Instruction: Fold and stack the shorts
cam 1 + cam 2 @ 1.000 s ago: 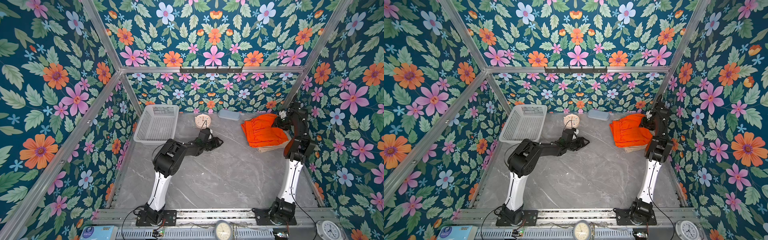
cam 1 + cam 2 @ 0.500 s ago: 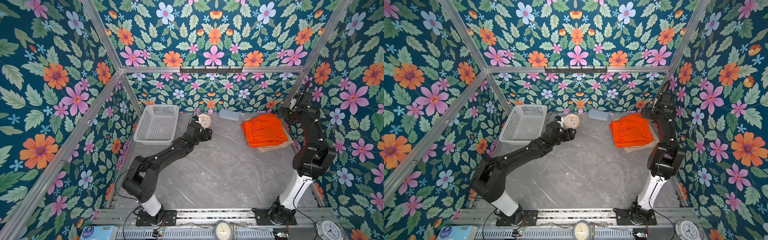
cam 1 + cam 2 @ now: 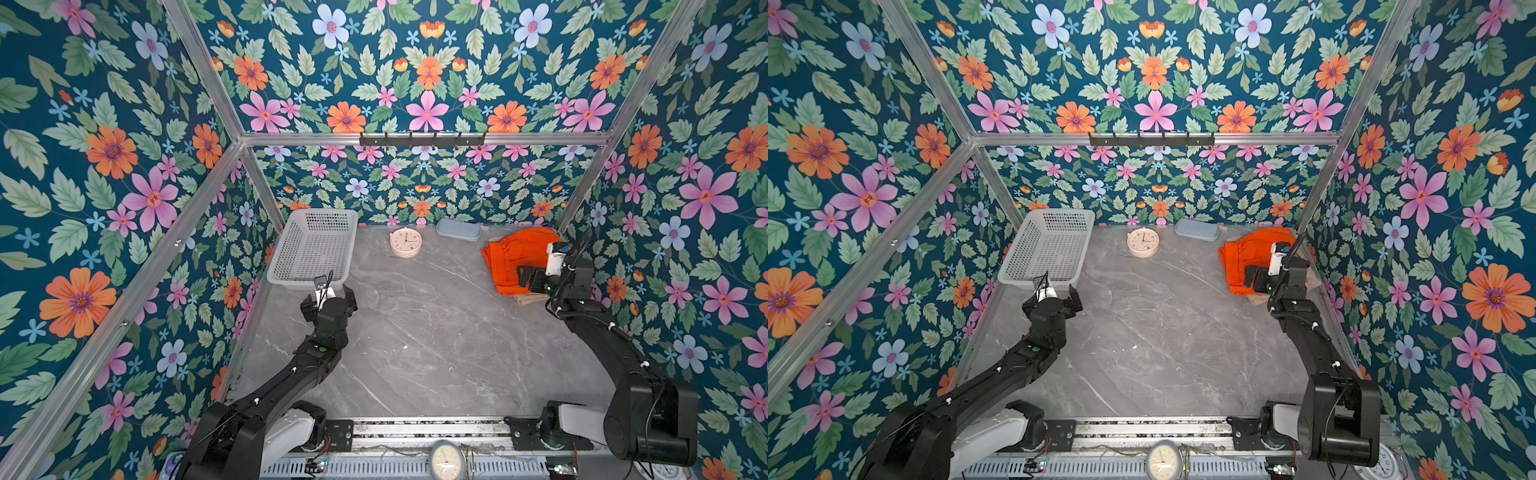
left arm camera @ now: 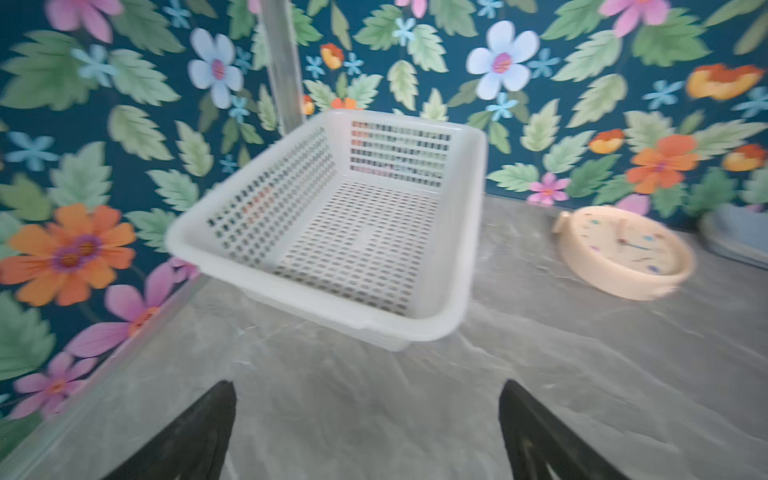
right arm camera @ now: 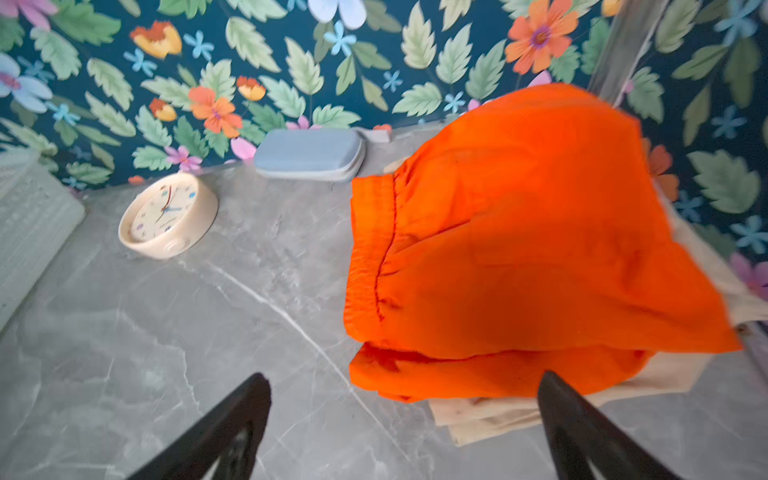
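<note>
Left gripper (image 4: 368, 386) stands apart, empty, near the basket (image 4: 469, 232); right gripper (image 5: 404, 376) also apart, near orange shorts (image 5: 519, 232) lying on beige shorts (image 5: 490, 415).

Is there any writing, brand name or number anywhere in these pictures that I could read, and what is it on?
No text anywhere can be read for certain.
Cream clock: only coloured marks on its face, and any print there is too blurred to read.
Second clock, nearest the camera in a top view: numerals too small to read.
Orange shorts, white basket, blue case: no writing visible.
</note>
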`<move>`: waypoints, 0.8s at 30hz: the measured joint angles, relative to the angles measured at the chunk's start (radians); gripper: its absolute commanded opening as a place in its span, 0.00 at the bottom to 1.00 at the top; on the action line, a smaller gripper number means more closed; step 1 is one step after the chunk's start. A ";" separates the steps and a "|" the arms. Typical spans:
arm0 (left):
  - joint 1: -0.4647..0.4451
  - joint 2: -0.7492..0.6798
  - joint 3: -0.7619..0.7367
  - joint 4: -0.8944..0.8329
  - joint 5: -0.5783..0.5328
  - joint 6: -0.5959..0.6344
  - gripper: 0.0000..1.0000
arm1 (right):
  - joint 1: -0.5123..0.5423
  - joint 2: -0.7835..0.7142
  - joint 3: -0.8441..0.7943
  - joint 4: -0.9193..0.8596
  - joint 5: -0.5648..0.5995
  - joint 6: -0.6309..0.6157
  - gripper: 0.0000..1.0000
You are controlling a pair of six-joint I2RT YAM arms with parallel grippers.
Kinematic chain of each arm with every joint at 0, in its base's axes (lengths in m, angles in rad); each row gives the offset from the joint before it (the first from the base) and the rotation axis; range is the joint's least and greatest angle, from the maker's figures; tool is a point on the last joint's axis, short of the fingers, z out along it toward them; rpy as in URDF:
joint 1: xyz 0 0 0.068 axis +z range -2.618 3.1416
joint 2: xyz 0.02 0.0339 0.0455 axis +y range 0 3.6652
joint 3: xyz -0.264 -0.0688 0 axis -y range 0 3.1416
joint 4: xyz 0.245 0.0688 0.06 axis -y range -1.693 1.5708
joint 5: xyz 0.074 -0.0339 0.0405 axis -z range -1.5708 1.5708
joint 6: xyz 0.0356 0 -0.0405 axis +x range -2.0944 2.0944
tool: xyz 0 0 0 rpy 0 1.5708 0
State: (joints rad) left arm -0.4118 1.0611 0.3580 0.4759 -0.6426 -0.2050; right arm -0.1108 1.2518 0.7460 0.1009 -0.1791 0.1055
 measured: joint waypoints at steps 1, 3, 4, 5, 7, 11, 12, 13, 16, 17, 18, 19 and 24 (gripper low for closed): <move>0.011 0.003 -0.032 0.043 -0.019 0.027 1.00 | 0.006 0.001 -0.035 0.035 0.000 0.004 0.99; 0.030 0.032 -0.095 0.145 -0.043 0.085 1.00 | 0.025 0.010 -0.103 0.099 0.008 0.019 0.99; 0.040 0.053 -0.117 0.190 -0.043 0.109 1.00 | 0.035 0.014 -0.127 0.126 0.008 0.018 0.99; 0.055 0.082 -0.144 0.241 -0.039 0.132 1.00 | 0.048 0.019 -0.156 0.163 0.009 0.018 0.99; 0.092 0.161 -0.203 0.382 -0.021 0.166 1.00 | 0.077 0.029 -0.202 0.215 0.033 0.016 0.99; 0.160 0.341 -0.266 0.672 0.059 0.243 1.00 | 0.105 0.034 -0.243 0.327 0.057 -0.023 0.99; 0.188 0.415 -0.262 0.775 0.085 0.247 1.00 | 0.108 0.040 -0.248 0.359 0.059 -0.035 0.99; 0.210 0.478 -0.254 0.846 0.105 0.257 1.00 | 0.108 0.049 -0.252 0.388 0.060 -0.043 0.99; 0.262 0.571 -0.248 0.955 0.211 0.262 1.00 | 0.109 0.101 -0.265 0.505 0.075 -0.080 0.99; 0.284 0.574 -0.230 0.963 0.235 0.256 1.00 | 0.109 0.138 -0.270 0.562 0.077 -0.090 0.99; 0.304 0.568 -0.198 0.952 0.246 0.245 1.00 | 0.109 0.186 -0.273 0.613 0.077 -0.097 0.99; 0.322 0.557 -0.161 0.920 0.259 0.228 1.00 | 0.109 0.233 -0.274 0.655 0.078 -0.102 0.99; 0.366 0.543 -0.097 0.832 0.322 0.178 1.00 | 0.121 0.322 -0.234 0.703 0.085 -0.126 0.99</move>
State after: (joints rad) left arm -0.0460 1.6039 0.2615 1.3083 -0.3202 -0.0273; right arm 0.0101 1.5734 0.5117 0.8040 -0.0937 -0.0200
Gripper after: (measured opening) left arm 0.998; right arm 0.993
